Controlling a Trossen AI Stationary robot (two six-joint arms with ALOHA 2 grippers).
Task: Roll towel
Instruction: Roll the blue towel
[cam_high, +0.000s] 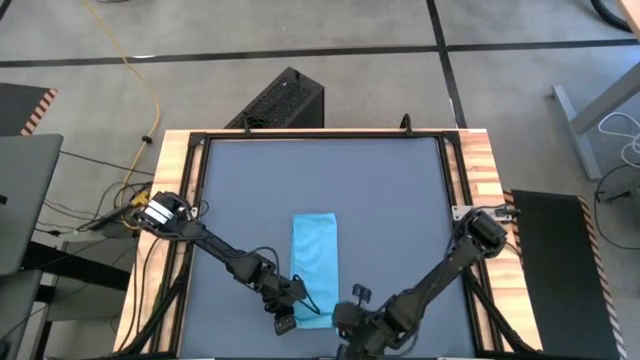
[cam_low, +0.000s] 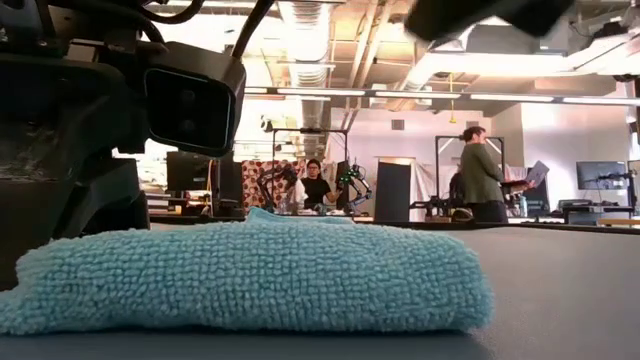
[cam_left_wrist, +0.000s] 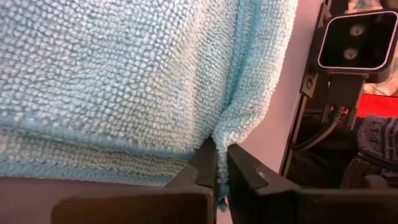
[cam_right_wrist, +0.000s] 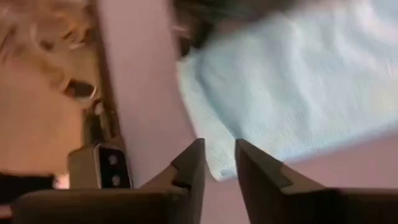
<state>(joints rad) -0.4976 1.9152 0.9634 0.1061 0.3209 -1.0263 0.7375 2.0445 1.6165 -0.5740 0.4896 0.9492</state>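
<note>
1. Here, the towel (cam_high: 315, 260), a light blue cloth folded to a narrow strip, lies flat on the dark grey surface (cam_high: 390, 200), running from the centre toward 6 o'clock in the high view.
2. The left gripper (cam_high: 293, 308) sits at the strip's near corner, at about 7 o'clock from the towel's middle; the left wrist view shows its fingers (cam_left_wrist: 202, 168) pinched nearly closed on a fold of the towel's edge.
3. The right gripper (cam_high: 352, 325) is at about 5 o'clock, just beside the other near corner; in the right wrist view its fingers (cam_right_wrist: 193, 165) stand a narrow gap apart and hold nothing, the towel's corner lying just ahead of them.
4. Progress, as judged: a first rolled turn is visible in the low view. The near-edge grasp is half made; the rest of the roll remains.
</note>
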